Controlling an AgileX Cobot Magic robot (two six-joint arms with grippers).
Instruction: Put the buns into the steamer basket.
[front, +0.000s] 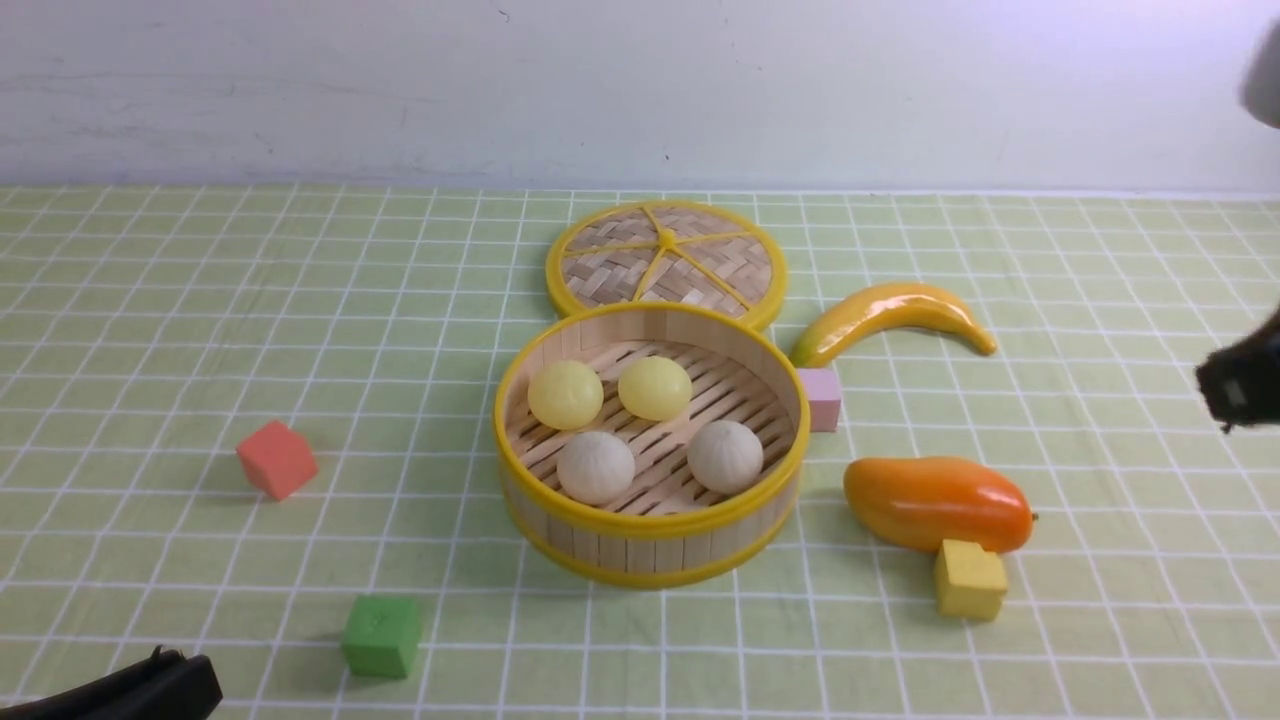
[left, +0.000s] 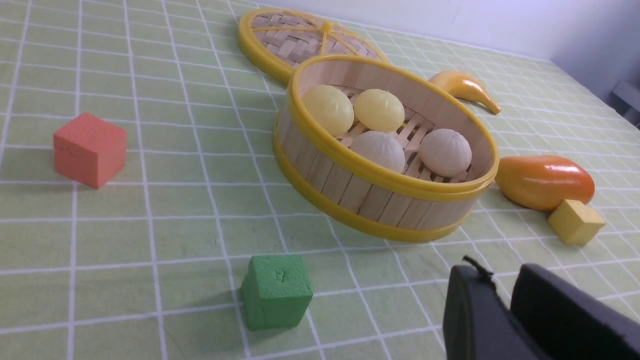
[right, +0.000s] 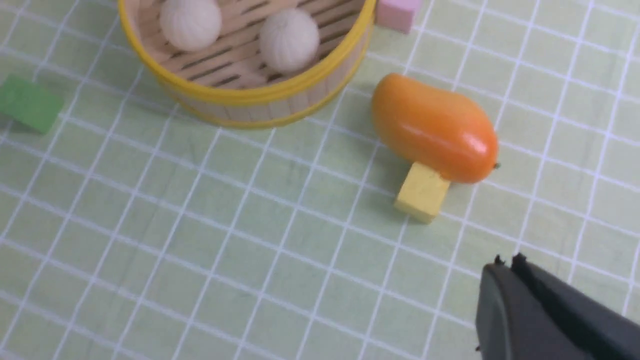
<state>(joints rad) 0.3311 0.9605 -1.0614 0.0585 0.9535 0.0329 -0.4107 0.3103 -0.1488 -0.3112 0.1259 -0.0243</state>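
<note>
The steamer basket (front: 650, 525) stands mid-table with yellow rims and a slatted floor. Inside it lie two pale yellow buns (front: 566, 394) (front: 655, 387) at the back and two off-white pleated buns (front: 596, 467) (front: 725, 456) at the front. My left gripper (left: 500, 272) hovers well above the table near the front left, away from the basket; its jaws stand slightly apart with nothing between them. At the far right edge, beyond the mango, my right gripper (right: 507, 262) is shut and empty, its fingers pressed together.
The woven lid (front: 665, 260) lies flat behind the basket. A banana (front: 890, 312), pink cube (front: 822, 398), mango (front: 935, 503) and yellow cube (front: 968, 578) lie to the right. A red cube (front: 277, 459) and green cube (front: 381, 635) sit on the left.
</note>
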